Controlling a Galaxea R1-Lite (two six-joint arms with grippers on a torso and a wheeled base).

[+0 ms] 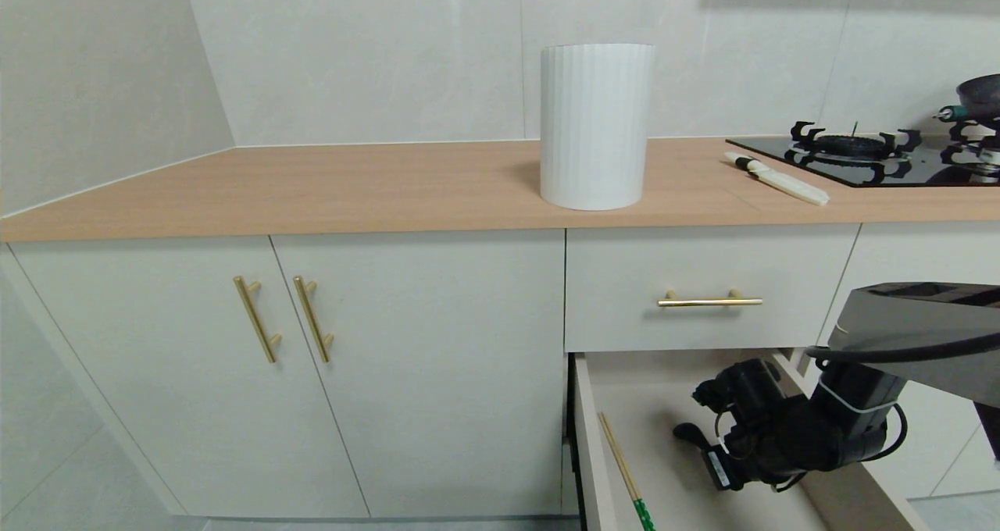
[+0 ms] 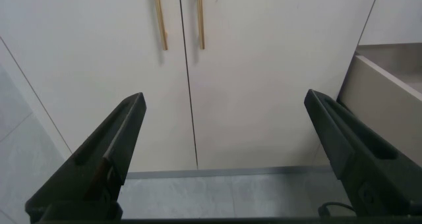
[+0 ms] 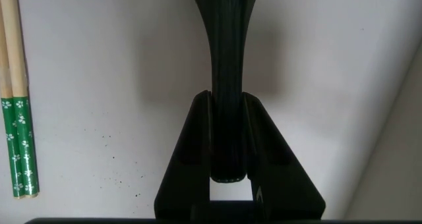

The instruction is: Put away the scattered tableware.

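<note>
Right jaws clenched on black utensil [image 3: 224, 39]; right gripper [image 3: 227, 99] low inside open drawer [image 1: 660, 394], chopsticks [image 1: 621, 468] near. Left gripper [image 2: 224, 100] spread wide, empty, facing cabinet doors [image 2: 264, 66]. Step: depositing utensil. Next, likely: release, withdraw, fetch knife [image 1: 777, 178] from counter [image 1: 391, 187].

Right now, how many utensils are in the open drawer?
2, counting the chopsticks as one: they lie along the left wall of the drawer; a black utensil is held in the fingers of the right gripper. The arm may hide more.

Chopsticks [image 1: 623, 468] in open drawer [image 1: 587, 437], black utensil [image 1: 687, 435] nearby
</note>
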